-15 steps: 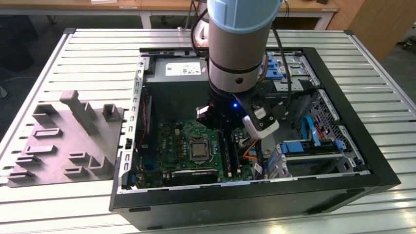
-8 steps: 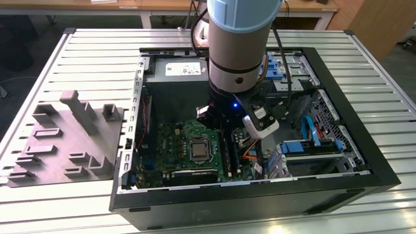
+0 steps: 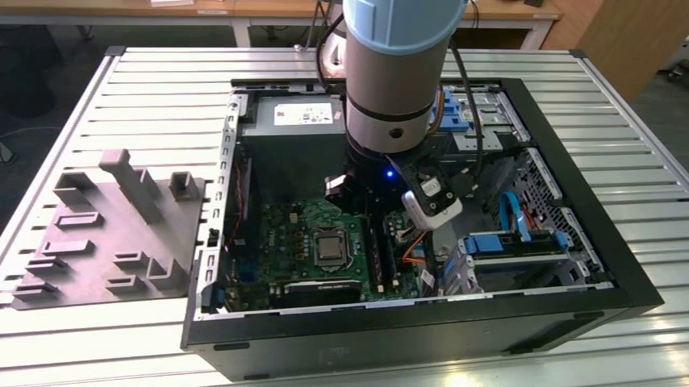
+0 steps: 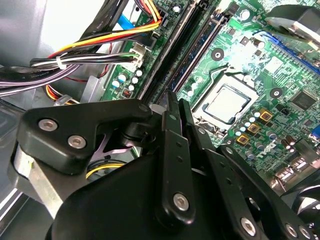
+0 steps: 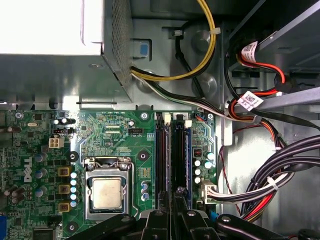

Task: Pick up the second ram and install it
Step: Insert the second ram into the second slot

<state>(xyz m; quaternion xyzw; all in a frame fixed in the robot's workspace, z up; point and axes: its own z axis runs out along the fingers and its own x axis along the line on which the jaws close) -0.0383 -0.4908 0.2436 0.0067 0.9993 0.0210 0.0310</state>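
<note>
Exterior view high above the open case (image 3: 431, 318), both wrist views close over its motherboard (image 5: 115, 130) (shared).

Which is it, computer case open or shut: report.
Open: the case has no side panel, and the green board inside lies bare to the exterior view.

first wrist view: the claw (image 5: 175, 196), cut by the edge, covers part of the slot rails (image 5: 171, 150).

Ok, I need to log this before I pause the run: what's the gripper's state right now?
Gripper: jaws closed, down over the memory slots; whether they hold anything cannot be told.
</note>
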